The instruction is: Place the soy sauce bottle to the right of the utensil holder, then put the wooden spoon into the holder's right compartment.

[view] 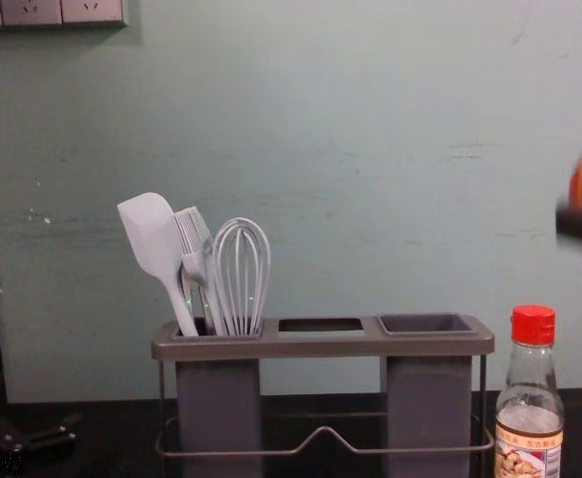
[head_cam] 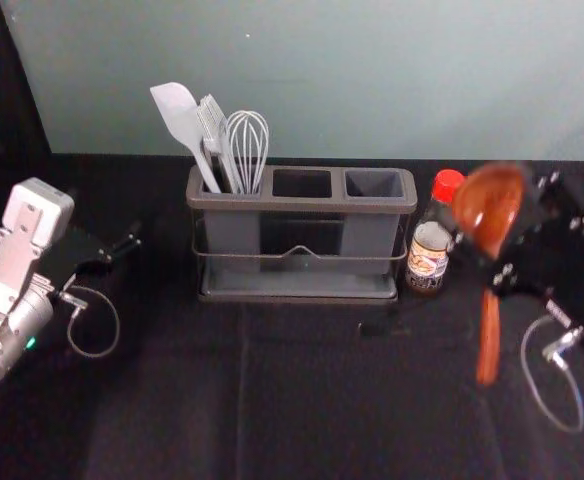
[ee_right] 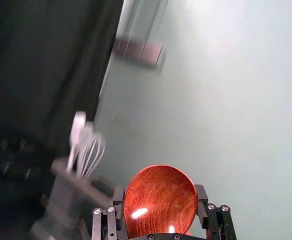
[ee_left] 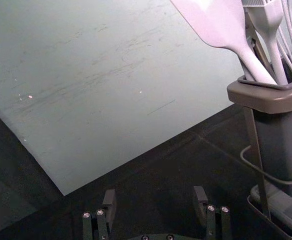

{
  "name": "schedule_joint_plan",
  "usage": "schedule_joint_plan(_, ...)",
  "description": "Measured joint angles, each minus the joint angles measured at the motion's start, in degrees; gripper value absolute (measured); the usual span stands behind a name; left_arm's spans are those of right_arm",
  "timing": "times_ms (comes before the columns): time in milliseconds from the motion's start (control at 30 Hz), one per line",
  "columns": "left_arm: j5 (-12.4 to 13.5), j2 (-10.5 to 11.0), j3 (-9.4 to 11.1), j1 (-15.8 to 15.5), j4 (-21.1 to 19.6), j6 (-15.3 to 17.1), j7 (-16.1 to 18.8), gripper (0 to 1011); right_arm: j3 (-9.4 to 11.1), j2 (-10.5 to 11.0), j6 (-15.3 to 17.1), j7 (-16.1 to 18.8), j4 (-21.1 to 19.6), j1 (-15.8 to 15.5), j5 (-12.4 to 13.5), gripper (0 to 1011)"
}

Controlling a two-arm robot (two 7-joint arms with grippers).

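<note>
Left gripper (ee_left: 155,194), idle at the left of the table, has its fingers spread with nothing between them; it poses little risk while it keeps clear of the holder. Next come the pale spatula (head_cam: 179,118), brush (head_cam: 212,125) and whisk (head_cam: 248,145), upright in the left compartment. The utensil holder (head_cam: 302,205) has its middle opening (head_cam: 302,184) right beside the target, so an approach carried too far left could drop the handle into the wrong slot. The right compartment (head_cam: 375,184) has no utensil showing in it; its rim could catch the handle's tip if the spoon comes in low or tilted. Soy sauce bottle (head_cam: 429,250) stands upright just right of the holder (exactly where the task wants it), and a low sideways sweep could knock it over. Farthest right, the wooden spoon (head_cam: 488,340) hangs handle down, aloft, clasped around its bowl by the right gripper (ee_right: 160,194). That rounded, smooth bowl might twist between the fingers, swinging the long handle off line.
</note>
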Motion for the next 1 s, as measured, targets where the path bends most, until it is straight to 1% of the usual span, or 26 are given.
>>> schedule_joint_plan(33, 0.0, 0.0, 0.0, 0.0, 0.0, 0.0, 0.0, 1005, 0.2, -0.7, -2.1, -0.6, -0.3, 0.6, -0.3, 849)
schedule_joint_plan(100, 0.0, 0.0, 0.0, 0.0, 0.0, 0.0, 0.0, 1005, 0.3, -1.3, -4.1, -1.1, -0.5, 1.3, -0.7, 849)
schedule_joint_plan(133, 0.0, 0.0, 0.0, 0.0, 0.0, 0.0, 0.0, 1005, 0.3, -2.0, -6.5, -1.6, -0.5, 2.2, -1.3, 848)
schedule_joint_plan(167, 0.0, 0.0, 0.0, 0.0, 0.0, 0.0, 0.0, 1005, 0.4, -2.3, -7.7, -1.9, -0.5, 2.7, -1.5, 848)
schedule_joint_plan(200, 0.0, 0.0, 0.0, 0.0, 0.0, 0.0, 0.0, 1005, 0.4, -2.9, -9.9, -2.2, -0.3, 3.9, -1.8, 849)
schedule_joint_plan(300, 0.0, 0.0, 0.0, 0.0, 0.0, 0.0, 0.0, 1005, 0.3, -3.7, -12.5, -2.5, 0.1, 5.7, -2.3, 849)
schedule_joint_plan(333, 0.0, 0.0, 0.0, 0.0, 0.0, 0.0, 0.0, 1005, 0.2, -4.3, -13.9, -2.5, 0.6, 7.1, -2.5, 848)
schedule_joint_plan(400, 0.0, 0.0, 0.0, 0.0, 0.0, 0.0, 0.0, 1005, 0.0, -4.7, -14.9, -2.5, 1.1, 8.4, -2.6, 849)
schedule_joint_plan(433, 0.0, 0.0, 0.0, 0.0, 0.0, 0.0, 0.0, 1005, -0.4, -5.0, -15.6, -2.3, 1.9, 9.8, -2.5, 849)
schedule_joint_plan(500, 0.0, 0.0, 0.0, 0.0, 0.0, 0.0, 0.0, 1005, -0.8, -5.2, -16.2, -1.8, 2.9, 11.4, -2.4, 848)
schedule_joint_plan(533, 0.0, 0.0, 0.0, 0.0, 0.0, 0.0, 0.0, 1005, -1.3, -5.3, -16.6, -1.1, 4.0, 13.0, -2.1, 849)
schedule_joint_plan(567, 0.0, 0.0, 0.0, 0.0, 0.0, 0.0, 0.0, 1005, -1.3, -5.3, -16.6, -1.1, 4.0, 13.0, -2.1, 849)
schedule_joint_plan(600, 0.0, 0.0, 0.0, 0.0, 0.0, 0.0, 0.0, 1005, -1.8, -5.3, -17.1, -0.3, 5.4, 14.7, -1.6, 849)
schedule_joint_plan(633, 0.0, 0.0, 0.0, 0.0, 0.0, 0.0, 0.0, 1005, -2.1, -5.3, -17.3, 0.2, 6.2, 15.6, -1.3, 849)
schedule_joint_plan(667, 0.0, 0.0, 0.0, 0.0, 0.0, 0.0, 0.0, 1005, -2.7, -5.3, -18.0, 1.1, 7.8, 17.4, -0.8, 848)
schedule_joint_plan(700, 0.0, 0.0, 0.0, 0.0, 0.0, 0.0, 0.0, 1005, -3.0, -5.3, -18.3, 1.3, 8.6, 18.2, -0.6, 848)
schedule_joint_plan(733, 0.0, 0.0, 0.0, 0.0, 0.0, 0.0, 0.0, 1005, -3.7, -5.4, -19.2, 2.2, 10.6, 20.1, 0.0, 849)
schedule_joint_plan(767, 0.0, 0.0, 0.0, 0.0, 0.0, 0.0, 0.0, 1005, -4.0, -5.5, -19.7, 2.6, 11.8, 21.2, 0.2, 849)
schedule_joint_plan(800, 0.0, 0.0, 0.0, 0.0, 0.0, 0.0, 0.0, 1005, -4.7, -5.7, -20.4, 3.2, 13.7, 22.8, 0.6, 848)
schedule_joint_plan(833, 0.0, 0.0, 0.0, 0.0, 0.0, 0.0, 0.0, 1005, -4.7, -5.7, -20.4, 3.2, 13.7, 22.8, 0.6, 848)
schedule_joint_plan(867, 0.0, 0.0, 0.0, 0.0, 0.0, 0.0, 0.0, 1005, -5.4, -6.0, -21.1, 3.7, 15.9, 24.5, 0.9, 849)
schedule_joint_plan(967, 0.0, 0.0, 0.0, 0.0, 0.0, 0.0, 0.0, 1005, -6.3, -6.5, -22.3, 4.4, 19.2, 26.9, 1.1, 848)
schedule_joint_plan(1000, 0.0, 0.0, 0.0, 0.0, 0.0, 0.0, 0.0, 1005, -6.7, -6.9, -23.0, 4.7, 21.0, 28.1, 1.2, 848)
